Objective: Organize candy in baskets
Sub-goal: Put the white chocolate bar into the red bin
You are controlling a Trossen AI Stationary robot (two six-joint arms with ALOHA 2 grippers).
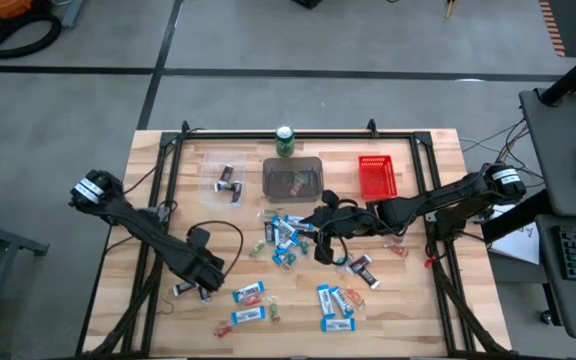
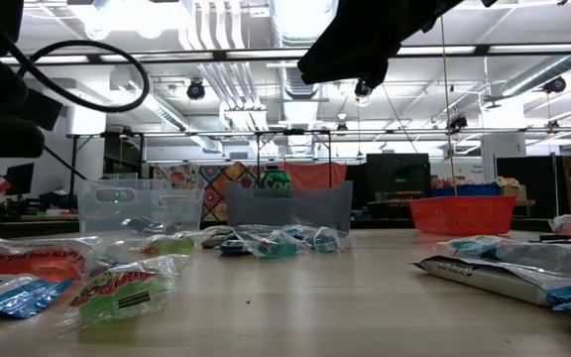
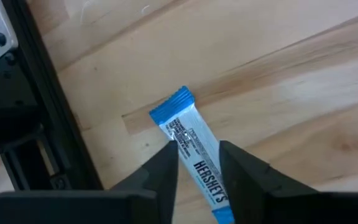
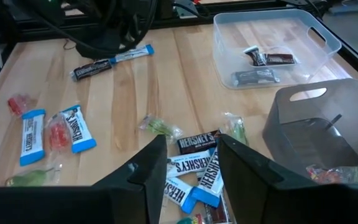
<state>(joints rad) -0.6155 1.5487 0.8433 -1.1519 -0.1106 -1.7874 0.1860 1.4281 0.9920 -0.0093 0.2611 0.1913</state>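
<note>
My left gripper (image 3: 199, 163) points down at the table's near left, open, one finger on each side of a blue-and-white candy bar (image 3: 188, 134) that lies flat on the wood. A dark bar (image 4: 92, 67) lies beside it. My right gripper (image 4: 191, 158) hangs partly open above the middle pile of candy (image 1: 283, 235), holding nothing. The baskets stand in a row at the far side: clear (image 1: 230, 180) with a few dark bars, grey (image 1: 292, 178) and red (image 1: 377, 176). My left gripper comes from above, and its fingers (image 3: 166, 168) stand across the blue-and-white bar's middle (image 3: 197, 155). The bar lies flat on the table. I cannot tell whether the fingers touch its edges.
A green drink can (image 1: 285, 140) stands behind the grey basket. More wrapped candy lies loose at the near middle (image 1: 248, 295) and near right (image 1: 336, 305). A black metal frame (image 1: 168, 170) runs along the table's sides and far edge.
</note>
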